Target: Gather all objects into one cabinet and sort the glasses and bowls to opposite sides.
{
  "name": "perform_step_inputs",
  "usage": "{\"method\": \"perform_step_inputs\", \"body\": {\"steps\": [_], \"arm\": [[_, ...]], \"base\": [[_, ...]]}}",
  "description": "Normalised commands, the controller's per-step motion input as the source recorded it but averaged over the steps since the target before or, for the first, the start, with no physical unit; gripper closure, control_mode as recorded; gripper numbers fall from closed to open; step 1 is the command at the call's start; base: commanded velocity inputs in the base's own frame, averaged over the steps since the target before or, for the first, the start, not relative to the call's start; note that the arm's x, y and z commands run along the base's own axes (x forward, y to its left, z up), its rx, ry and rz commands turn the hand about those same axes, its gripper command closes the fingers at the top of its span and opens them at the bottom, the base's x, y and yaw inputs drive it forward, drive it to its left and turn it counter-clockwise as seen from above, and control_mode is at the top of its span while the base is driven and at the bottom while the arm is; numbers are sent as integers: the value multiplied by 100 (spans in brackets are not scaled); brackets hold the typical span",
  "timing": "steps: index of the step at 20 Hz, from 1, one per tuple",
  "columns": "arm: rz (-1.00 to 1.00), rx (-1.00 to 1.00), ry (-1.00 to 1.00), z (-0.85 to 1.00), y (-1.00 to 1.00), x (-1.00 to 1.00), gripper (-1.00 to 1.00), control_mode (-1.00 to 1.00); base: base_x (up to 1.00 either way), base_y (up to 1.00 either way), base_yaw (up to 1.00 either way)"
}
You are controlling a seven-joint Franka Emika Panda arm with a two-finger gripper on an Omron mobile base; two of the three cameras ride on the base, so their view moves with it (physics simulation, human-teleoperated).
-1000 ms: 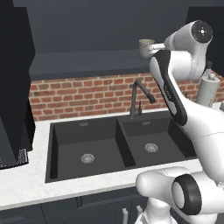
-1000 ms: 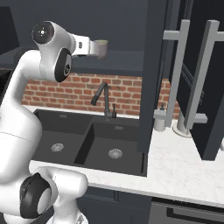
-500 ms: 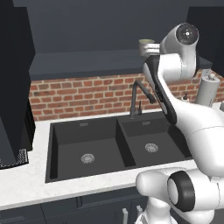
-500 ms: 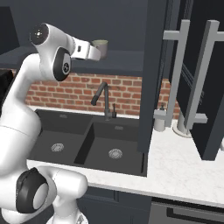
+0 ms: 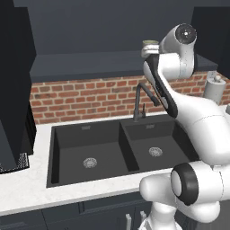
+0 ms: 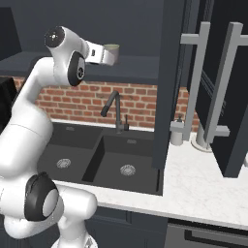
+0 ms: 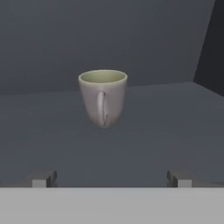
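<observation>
Pincer (image 7: 109,178) is spread wide with nothing in it, arm raised high and reaching level, so we're facing the beige mug (image 7: 103,97) standing upright on the dark shelf (image 7: 175,127), handle toward us.

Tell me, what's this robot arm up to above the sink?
The white arm is reaching up to a dark shelf above the brick wall and sink. Its gripper is open and empty, pointed at a beige mug that stands upright on the shelf with its handle facing the hand. The fingertips are short of the mug, so nothing is held yet. To the right, a tall dark cabinet door with a long silver handle stands open.
</observation>
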Motion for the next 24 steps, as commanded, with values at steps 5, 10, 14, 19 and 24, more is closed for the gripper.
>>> {"method": "perform_step_inputs", "body": {"steps": [5,10,14,19,24], "arm": [[5,0,6,-3,3,39,-100,-100],[4,0,2,-4,7,29,-100,-100],[0,0,3,0,12,10,-100,-100],[0,0,2,0,7,20,-100,-100],[0,0,0,-1,-1,25,-100,-100]], "base": [[0,0,0],[0,0,0],[0,0,0],[0,0,0],[0,0,0]]}}
